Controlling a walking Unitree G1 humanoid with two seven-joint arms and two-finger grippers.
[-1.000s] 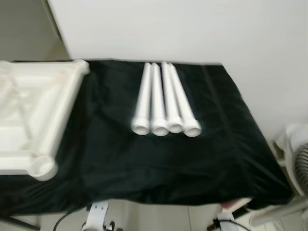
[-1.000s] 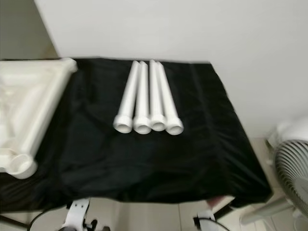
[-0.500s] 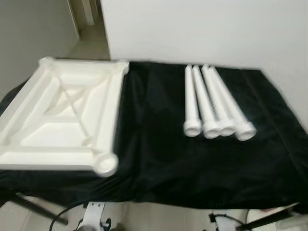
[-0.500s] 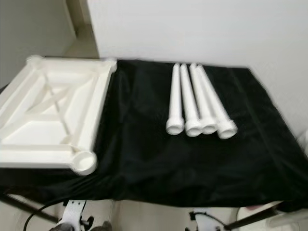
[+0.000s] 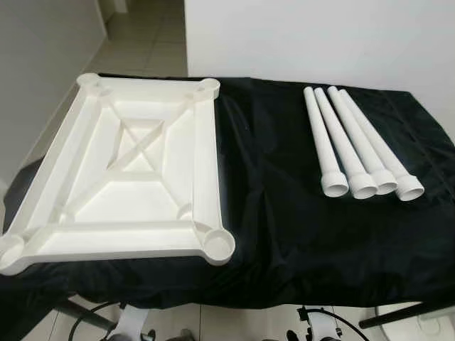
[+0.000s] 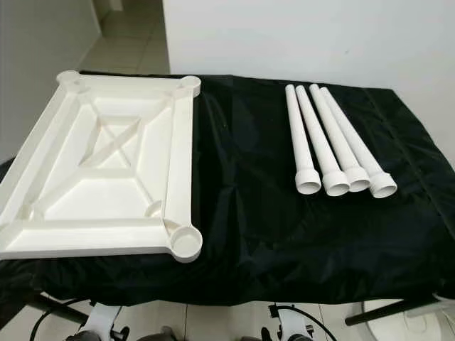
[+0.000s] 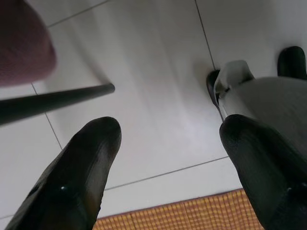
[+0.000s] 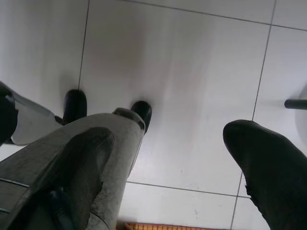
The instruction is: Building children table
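A white plastic table top (image 5: 124, 170) lies upside down on the left half of a black-draped table (image 5: 270, 177), ribs and round corner sockets facing up. Several white tubular legs (image 5: 359, 153) lie side by side on the right half, wide ends toward me. Both arms hang below the table edge. My left gripper (image 7: 168, 158) is open over the tiled floor, nothing between its fingers (image 7: 81, 167). My right gripper (image 8: 172, 177) is open too, pointing down at the floor beside my own grey leg (image 8: 86, 153).
A white wall runs behind the table, with a tiled corridor (image 5: 142, 35) opening at the back left. Bare black cloth separates the table top from the legs. Dark table supports (image 5: 398, 318) and cables show beneath the front edge.
The head camera has swung left: the table top has come fully into view and the legs now sit at the right. The fan at the right edge has dropped out of sight.
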